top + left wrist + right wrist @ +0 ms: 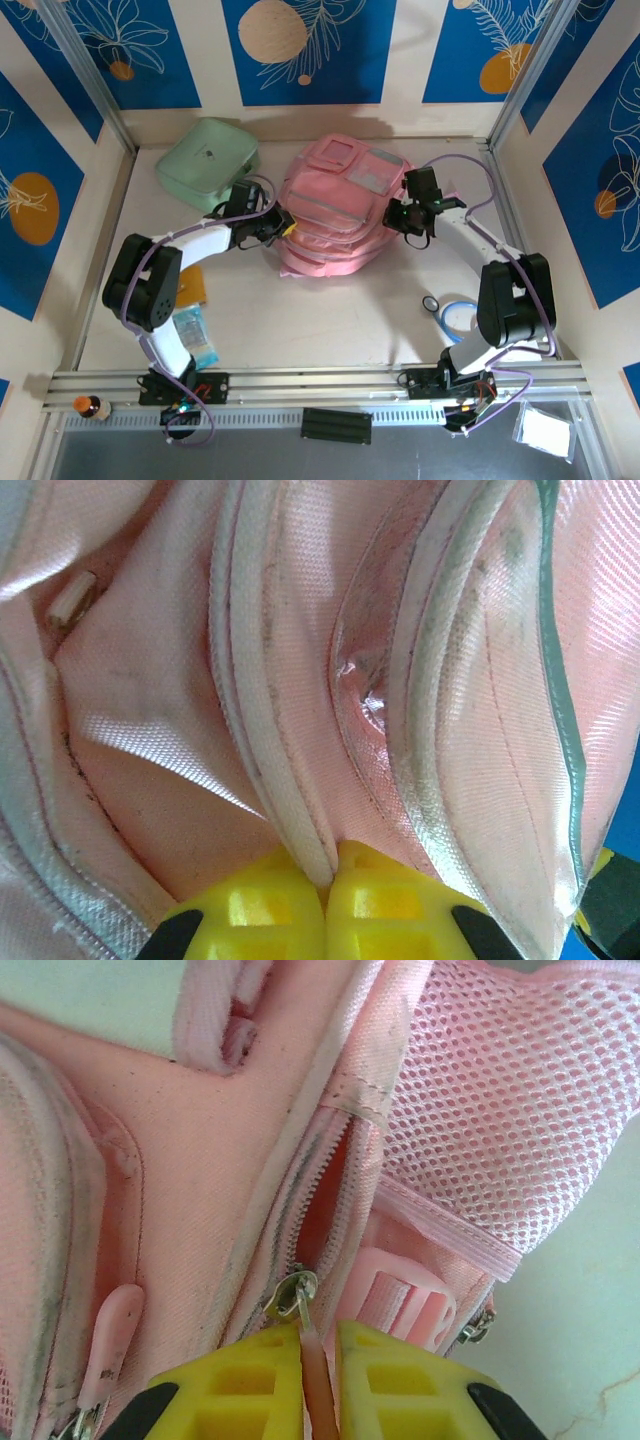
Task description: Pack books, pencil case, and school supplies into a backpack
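Two arms reach over the pale counter (330, 310). Nearer than the backpack (335, 240), to its left, a pale-blue packet (195, 335) and a brown book (192, 287) lie partly under the left arm; to its right sits a blue cable loop (458, 315). Now the left hand (330, 865), pressed together, pinches a piped seam at the backpack's left edge. And the right hand (318, 1355) pinches the pink zip pull (308, 1335) on its right side, zip slightly parted. Behind-left of the backpack, just beside it, lies a mint-green case (208, 162). Blue flowered wall panels (305, 40) stand beyond.
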{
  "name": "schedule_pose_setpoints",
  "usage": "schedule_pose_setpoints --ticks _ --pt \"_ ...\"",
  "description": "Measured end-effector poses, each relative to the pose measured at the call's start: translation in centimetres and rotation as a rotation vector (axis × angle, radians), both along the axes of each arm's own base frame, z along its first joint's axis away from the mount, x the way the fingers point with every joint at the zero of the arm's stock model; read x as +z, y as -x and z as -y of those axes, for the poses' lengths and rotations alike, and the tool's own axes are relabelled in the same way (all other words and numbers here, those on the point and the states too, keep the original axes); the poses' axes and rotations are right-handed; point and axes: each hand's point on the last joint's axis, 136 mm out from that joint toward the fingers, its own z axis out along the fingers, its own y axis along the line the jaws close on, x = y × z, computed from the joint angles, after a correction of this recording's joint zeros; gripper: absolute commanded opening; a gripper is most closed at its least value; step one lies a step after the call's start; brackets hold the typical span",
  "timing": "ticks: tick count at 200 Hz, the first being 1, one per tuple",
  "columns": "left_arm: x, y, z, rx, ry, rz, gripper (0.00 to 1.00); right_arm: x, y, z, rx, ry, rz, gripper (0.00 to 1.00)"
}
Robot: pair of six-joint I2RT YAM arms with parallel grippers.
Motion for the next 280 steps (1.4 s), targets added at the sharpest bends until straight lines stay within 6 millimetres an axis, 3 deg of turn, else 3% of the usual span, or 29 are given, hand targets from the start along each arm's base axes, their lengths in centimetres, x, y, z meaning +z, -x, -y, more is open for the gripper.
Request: schedule_pose_setpoints --ticks 26,42,61,89,104,137,157,182,225,280 --pt "0.1 0.1 0.1 -0.010 0.004 -0.001 0.00 0.3 -0.1 0.2 -0.019 -0.013 -0.021 0.17" --pt "0.0 0.1 0.1 -0.010 0.002 -0.002 0.00 0.4 -0.3 0.7 -0.050 0.008 -0.045 0.31" --pt "-0.2 0.2 -0.3 -0.003 -0.004 -0.016 0.00 1.1 -1.3 2.8 -0.130 0.056 -0.057 0.46" --pt "-0.6 0.1 -1.2 0.017 -0.013 -0.038 0.00 2.6 -1.6 4.2 -0.171 0.045 -0.022 0.59" --pt "-0.7 0.1 -1.3 0.019 -0.014 -0.042 0.01 3.7 -1.2 3.0 -0.123 -0.017 0.008 0.62" --pt "-0.7 0.1 -1.3 0.019 -0.014 -0.042 0.02 6.1 -0.9 -2.0 0.047 -0.162 0.077 0.65" --pt "-0.7 0.1 -1.3 0.019 -0.014 -0.042 0.03 6.3 -0.6 -4.7 0.131 -0.208 0.084 0.65" --pt "-0.7 0.1 -1.3 0.019 -0.014 -0.042 0.03 5.0 -0.6 -7.4 0.199 -0.226 0.052 0.66" --pt "-0.7 0.1 -1.3 0.019 -0.013 -0.041 0.04 2.3 -1.5 -8.7 0.236 -0.208 0.009 0.69" --pt "-0.6 0.1 -1.3 0.021 -0.011 -0.043 0.06 1.9 -1.3 -9.5 0.304 -0.173 0.023 0.70"
